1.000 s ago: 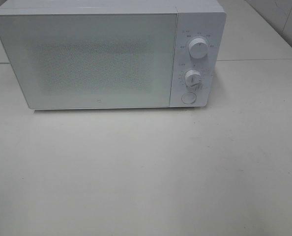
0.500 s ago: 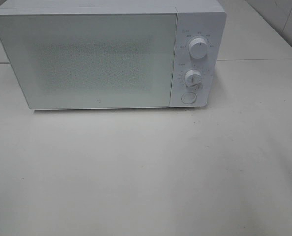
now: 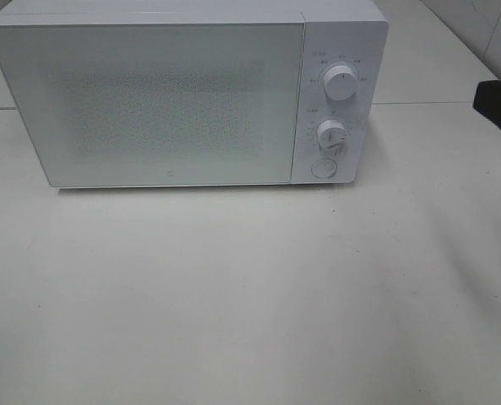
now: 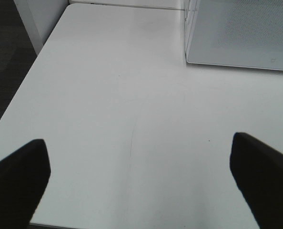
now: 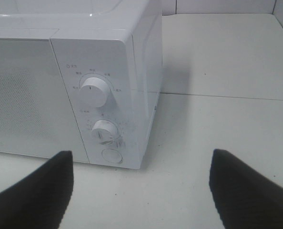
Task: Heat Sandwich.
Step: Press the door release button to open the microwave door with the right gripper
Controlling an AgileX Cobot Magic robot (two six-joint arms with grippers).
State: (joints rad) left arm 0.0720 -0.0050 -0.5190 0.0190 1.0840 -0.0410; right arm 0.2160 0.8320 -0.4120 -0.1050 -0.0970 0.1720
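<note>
Right claw [image 5: 142,160] and left claw [image 4: 139,140] both gape empty; no sandwich in sight for us. We'd guess it's light and squashy, so pinch the crusts gently.

Bright, even light; soft shadows

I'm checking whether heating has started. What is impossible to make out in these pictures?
- Inside the microwave: its closed, pale door hides it in every view, so no sandwich can be seen.
- Lettering around the upper knob and lower knob: too small and blurred in the exterior and right wrist views.
- Right arm: only a dark shape, cut off by the exterior view's right edge.
</note>
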